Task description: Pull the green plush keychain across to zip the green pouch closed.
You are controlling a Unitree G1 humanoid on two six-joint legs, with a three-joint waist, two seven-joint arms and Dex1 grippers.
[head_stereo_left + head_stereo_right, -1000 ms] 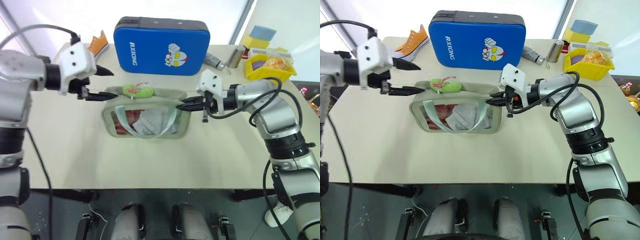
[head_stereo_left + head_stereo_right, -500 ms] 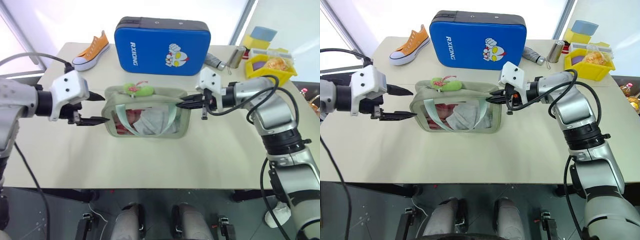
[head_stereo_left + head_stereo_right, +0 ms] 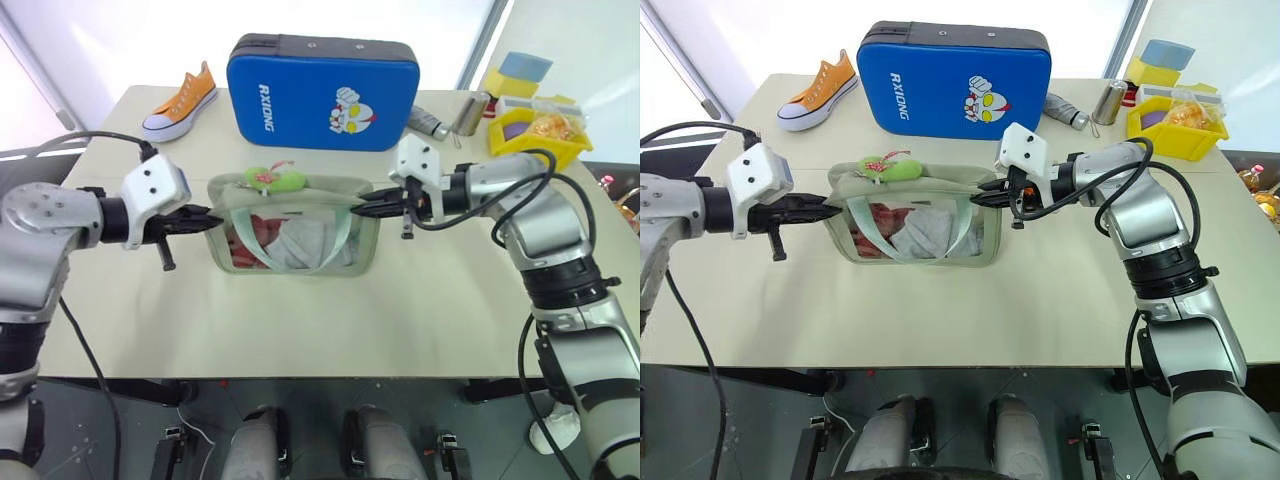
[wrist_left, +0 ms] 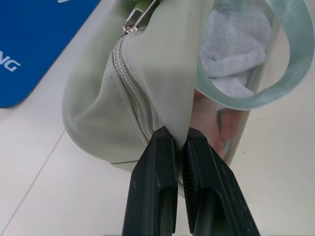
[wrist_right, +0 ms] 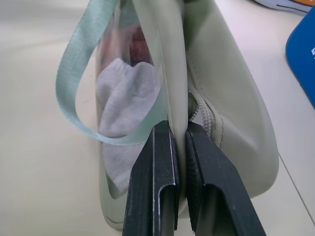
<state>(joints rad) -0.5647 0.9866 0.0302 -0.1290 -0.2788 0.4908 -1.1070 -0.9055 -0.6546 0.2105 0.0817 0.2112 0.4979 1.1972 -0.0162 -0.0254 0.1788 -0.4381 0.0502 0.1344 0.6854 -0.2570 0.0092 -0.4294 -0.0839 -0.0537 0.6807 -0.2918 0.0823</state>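
Both black two-fingered pincers, left [image 3: 203, 215] and right [image 3: 362, 208], are clenching opposite ends of the pale sage-green fabric pouch [image 3: 292, 228] on the table [image 3: 300, 310], apparently tensioning it, leaving the fuzzy bright-green plush keychain [image 3: 272, 179] lying ungrasped on top.

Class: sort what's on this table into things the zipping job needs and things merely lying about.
Job: green pouch, green plush keychain, left gripper, right gripper.
Lying about: blue case, orange shoe, yellow bin.

One green pouch [image 3: 293, 225], one green plush keychain [image 3: 276, 180], one blue case [image 3: 322, 92], one orange sneaker [image 3: 181, 100], one yellow bin [image 3: 540, 136].
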